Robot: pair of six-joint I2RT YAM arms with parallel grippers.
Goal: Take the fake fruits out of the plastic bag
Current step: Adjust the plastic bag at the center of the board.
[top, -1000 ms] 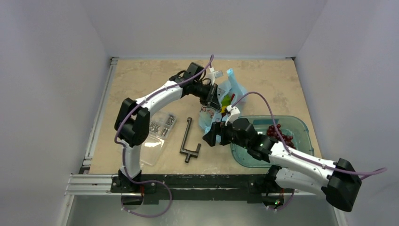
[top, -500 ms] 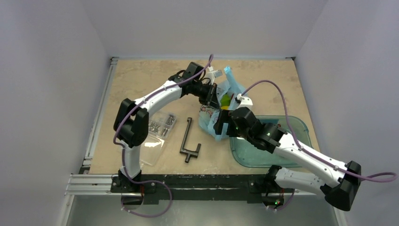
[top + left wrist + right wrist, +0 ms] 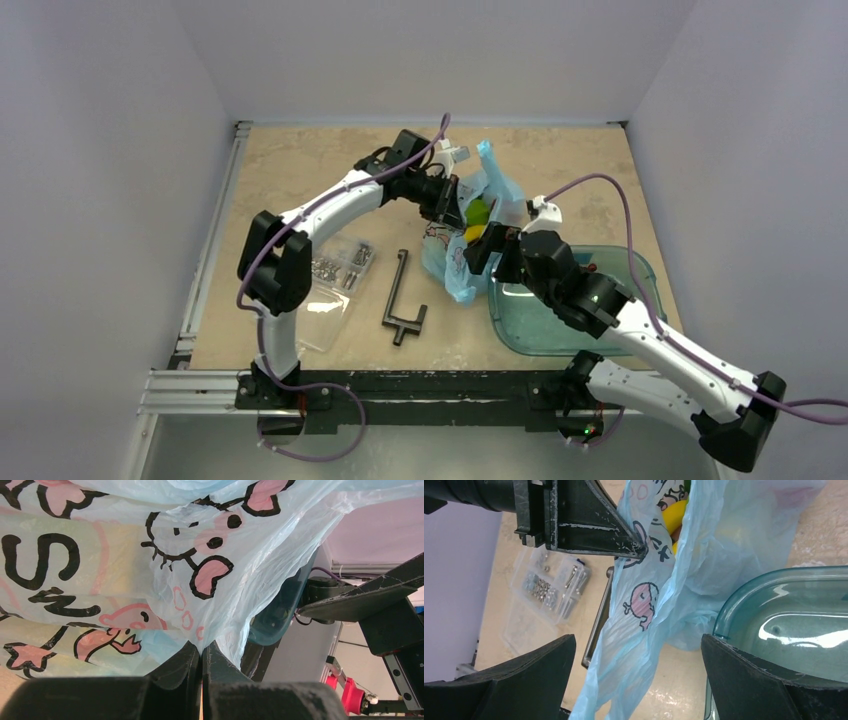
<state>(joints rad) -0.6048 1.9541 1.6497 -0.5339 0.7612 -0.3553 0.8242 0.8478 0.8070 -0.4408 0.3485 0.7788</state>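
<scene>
The light-blue plastic bag (image 3: 455, 265) with cartoon prints stands lifted at mid-table. My left gripper (image 3: 456, 206) is shut on its upper edge; in the left wrist view the film (image 3: 150, 555) is pinched between the closed fingertips of that gripper (image 3: 201, 649). Yellow and green fake fruits (image 3: 479, 216) show in the bag's mouth, and a yellow one (image 3: 672, 512) shows in the right wrist view. My right gripper (image 3: 480, 246) hovers just beside the bag's near side. Its jaws (image 3: 638, 640) stand wide open with the hanging bag (image 3: 649, 605) between them, untouched.
A teal tray (image 3: 640, 270) sits right of the bag, partly under my right arm, with its rim (image 3: 784, 580) close to the right finger. A black tool (image 3: 400, 300) and a clear box of screws (image 3: 335, 275) lie left of the bag.
My right arm has swung from beside the tray up toward the bag, its jaws opening to full width. It now covers the grapes in the tray. The left gripper kept its hold.
</scene>
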